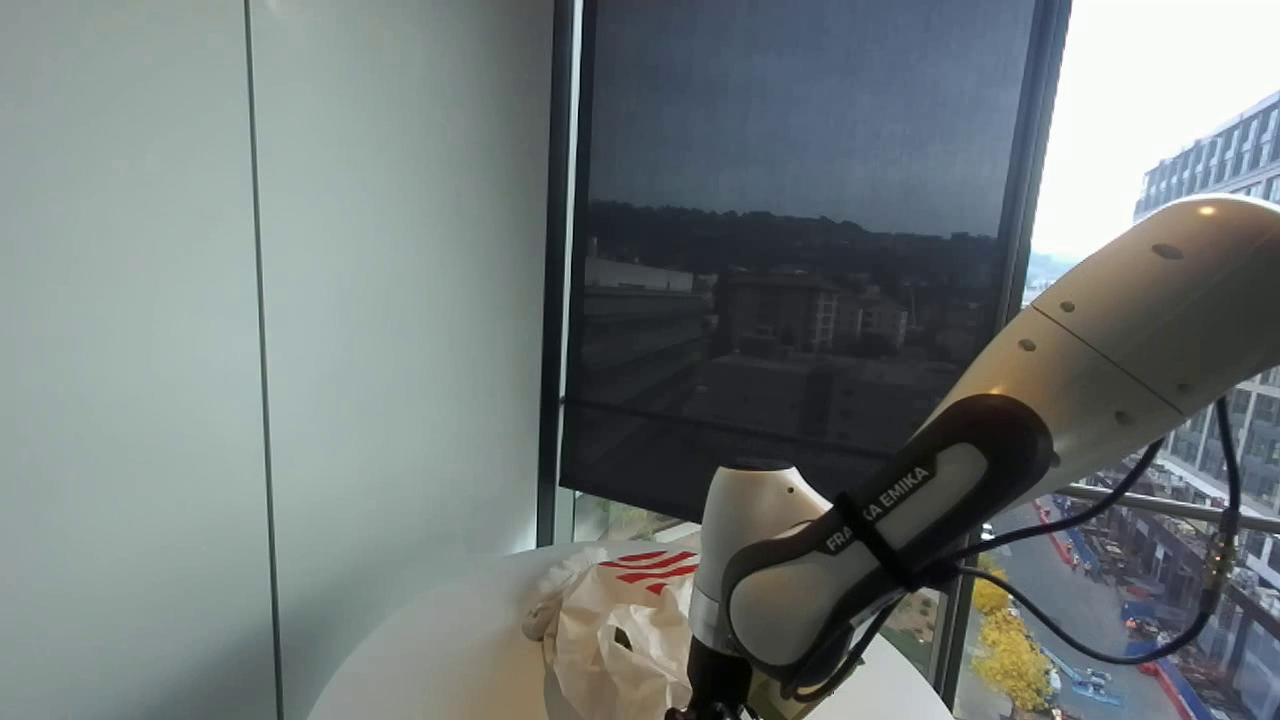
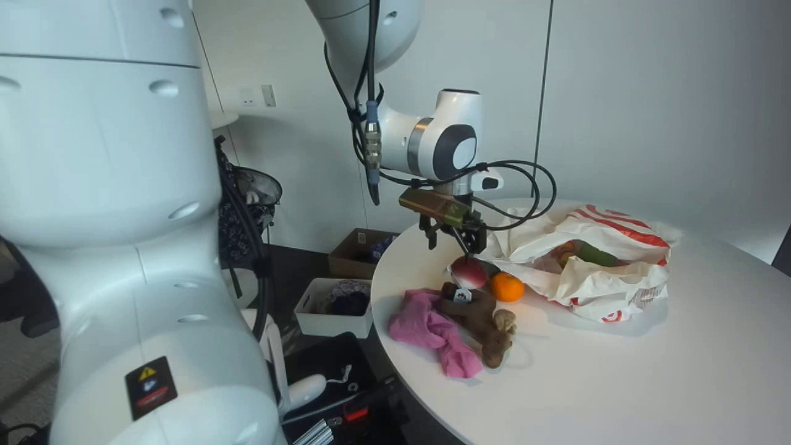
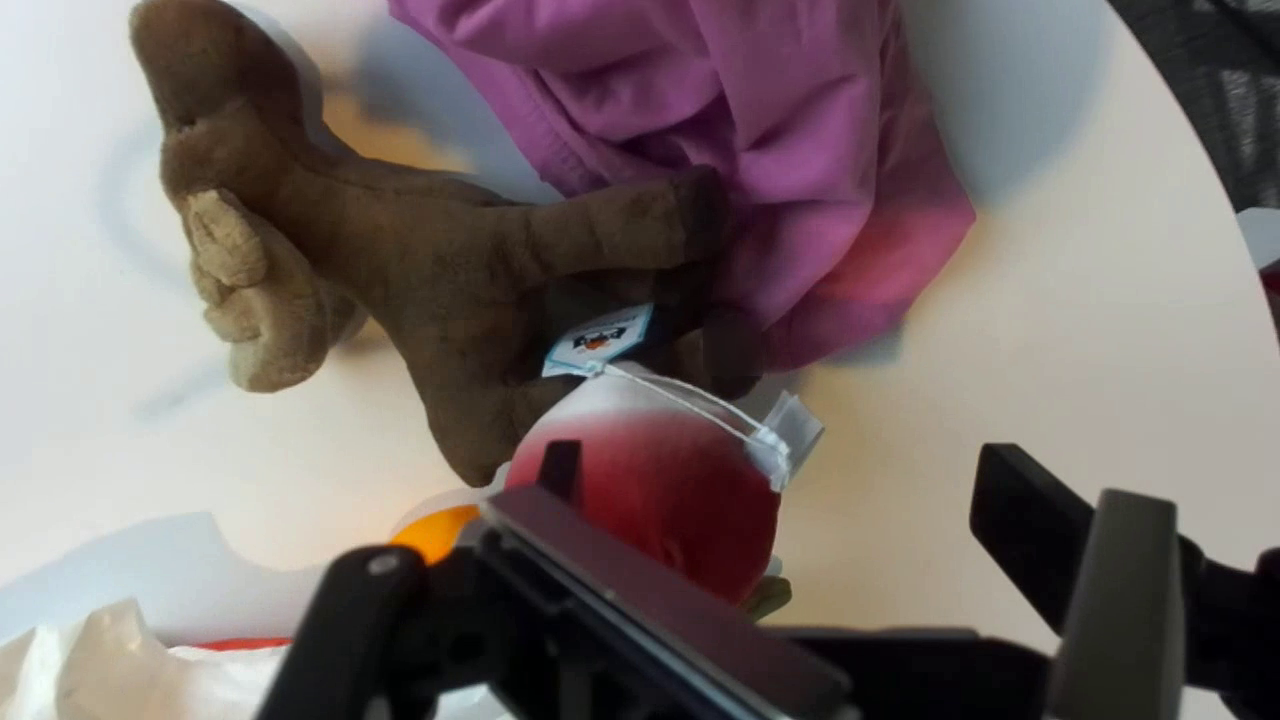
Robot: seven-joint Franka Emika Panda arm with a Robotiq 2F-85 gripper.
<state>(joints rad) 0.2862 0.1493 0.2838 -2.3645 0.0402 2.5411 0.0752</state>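
My gripper (image 2: 453,239) is open above the round table. In the wrist view its fingers (image 3: 785,475) are wide apart with nothing between the tips. The left finger overlaps a round red-and-white soft thing (image 3: 680,470); I cannot tell whether they touch. This red thing (image 2: 468,273) has a white string and tag. A brown plush moose (image 3: 380,240) with beige antlers lies against it, partly on a pink cloth (image 3: 800,130). An orange (image 2: 507,287) and a small green thing (image 3: 770,598) sit beside the red thing, partly hidden in the wrist view.
A white plastic bag with red marks (image 2: 612,290) lies open on the white table (image 2: 587,389), with a green thing (image 2: 596,254) inside. It also shows in an exterior view (image 1: 610,660). A white bin (image 2: 340,325) and a brown box (image 2: 347,267) stand beyond the table edge.
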